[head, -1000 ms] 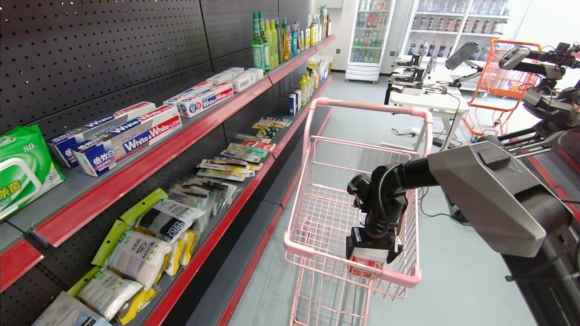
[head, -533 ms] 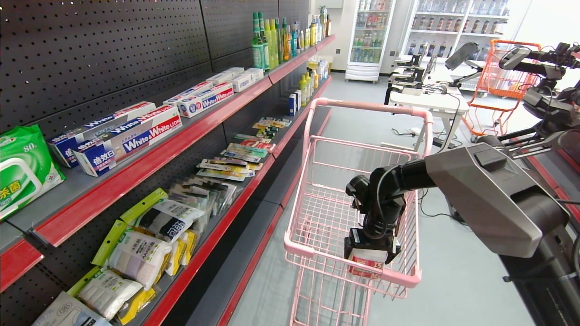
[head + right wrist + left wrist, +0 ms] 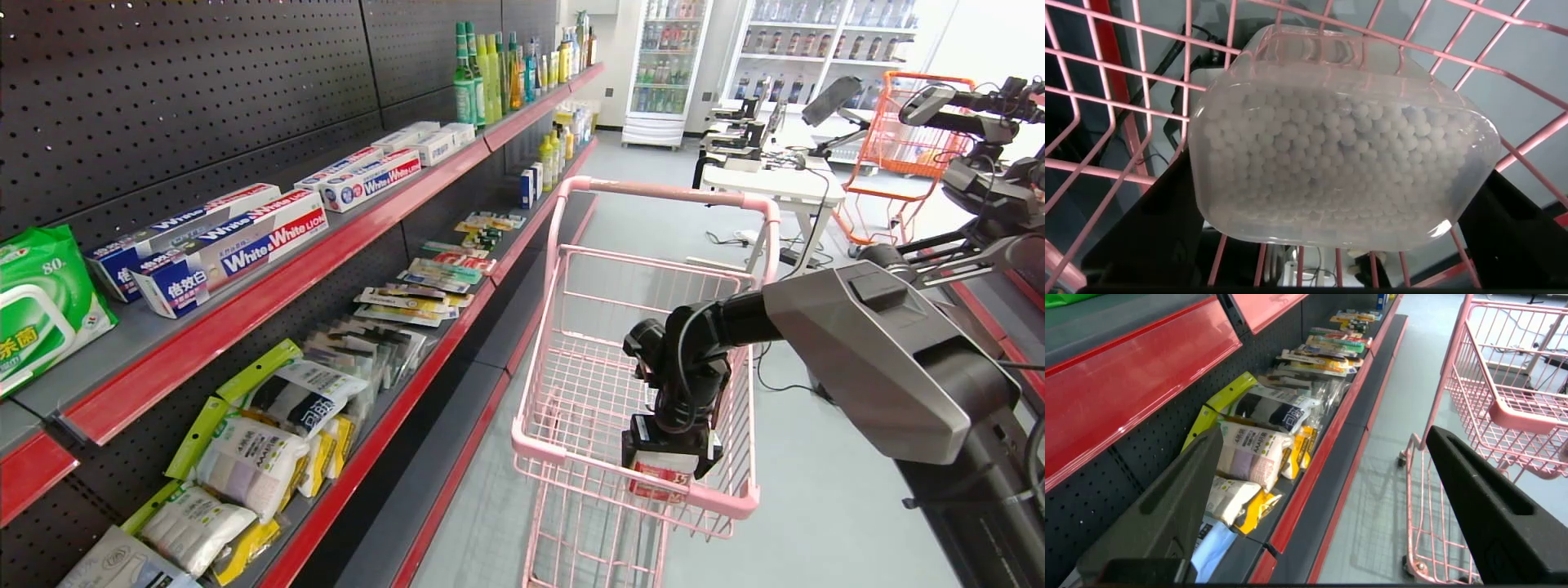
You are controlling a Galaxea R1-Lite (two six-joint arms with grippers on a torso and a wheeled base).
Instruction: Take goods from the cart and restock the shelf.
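A pink wire cart stands in the aisle beside the red-edged shelf. My right gripper points down inside the cart's near end. It is open around a clear plastic box of cotton swabs, which sits between the dark fingers over the cart's wire floor. In the head view the box shows a red label below the gripper. My left gripper is open and holds nothing. It hangs low by the shelf's lower level, near bagged goods, with the cart on its other side.
Toothpaste boxes and a green wipes pack lie on the upper shelf, with bags on the one below. An orange cart, a white table and drink fridges stand farther back. Open floor runs between shelf and cart.
My right arm has shifted very slightly to the left with the box still in the gripper. Nothing else has moved.
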